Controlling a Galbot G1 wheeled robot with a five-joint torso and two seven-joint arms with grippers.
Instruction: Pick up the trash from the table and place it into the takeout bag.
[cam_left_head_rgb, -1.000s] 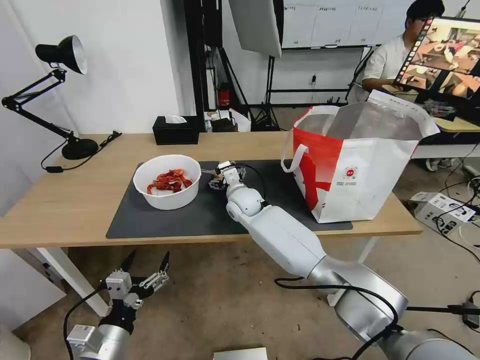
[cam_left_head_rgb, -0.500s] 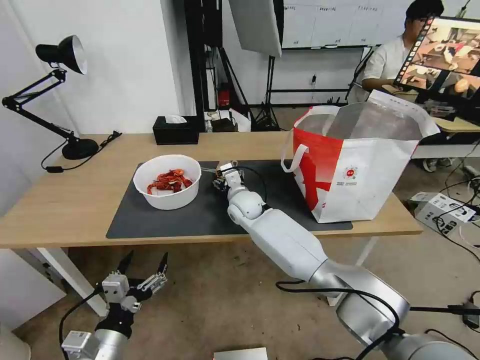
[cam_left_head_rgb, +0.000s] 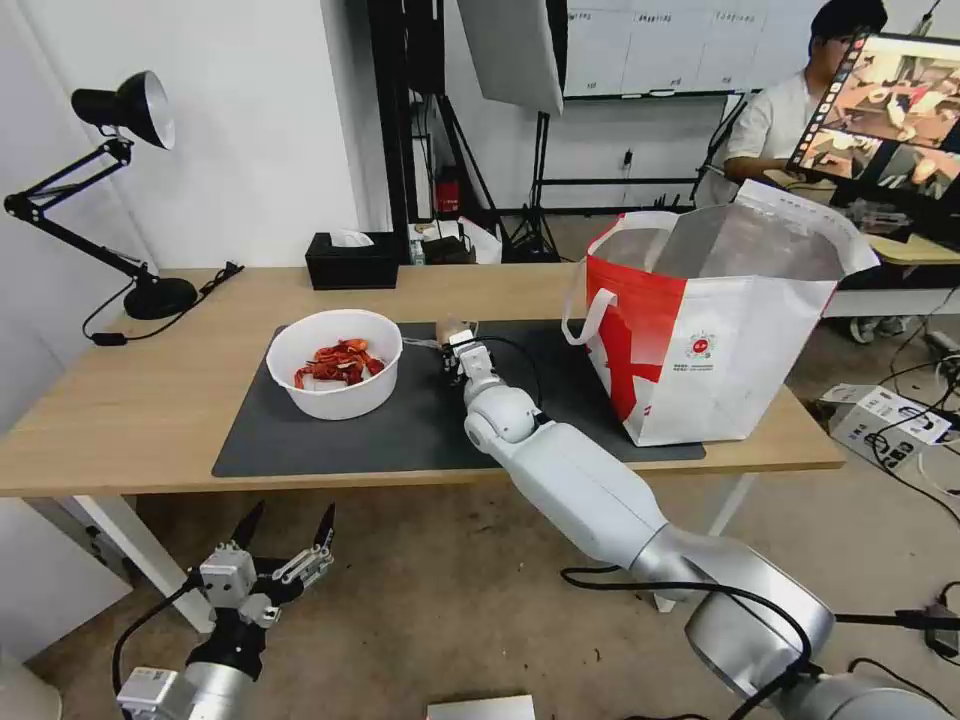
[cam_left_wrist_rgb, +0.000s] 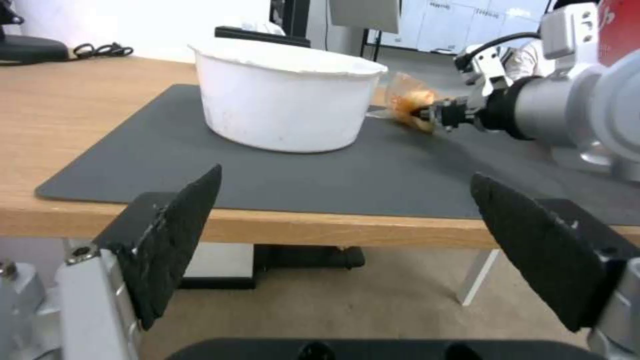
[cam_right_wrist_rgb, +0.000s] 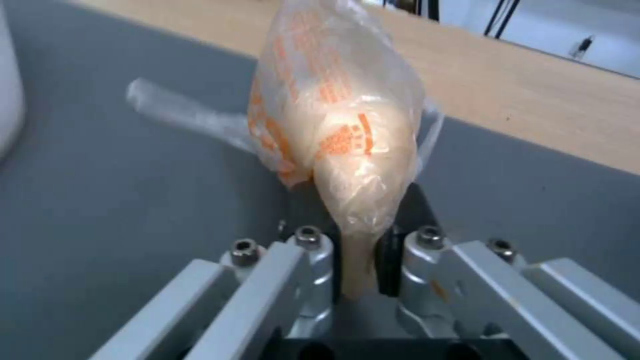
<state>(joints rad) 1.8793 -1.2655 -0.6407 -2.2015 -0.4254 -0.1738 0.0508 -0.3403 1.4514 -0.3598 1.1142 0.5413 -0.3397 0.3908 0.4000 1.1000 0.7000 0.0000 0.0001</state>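
My right gripper (cam_left_head_rgb: 456, 345) (cam_right_wrist_rgb: 360, 235) is shut on a small clear bag (cam_right_wrist_rgb: 337, 120) with a yellowish lump, resting on the dark grey mat (cam_left_head_rgb: 420, 420) beside the white bowl (cam_left_head_rgb: 335, 362) of red crayfish shells. From the left wrist view the small bag (cam_left_wrist_rgb: 408, 102) lies at the right gripper's tip, right of the bowl (cam_left_wrist_rgb: 287, 97). The white-and-red takeout bag (cam_left_head_rgb: 715, 320) stands open on the table's right end. My left gripper (cam_left_head_rgb: 285, 535) (cam_left_wrist_rgb: 347, 240) is open in front of the table's front edge (cam_left_head_rgb: 150, 480).
A black tissue box (cam_left_head_rgb: 350, 260) sits at the table's back edge, and a black desk lamp (cam_left_head_rgb: 130, 200) stands at the back left. Boxes and cables lie on the floor to the right.
The right gripper has closed on the small bag. The left arm has risen a little higher.
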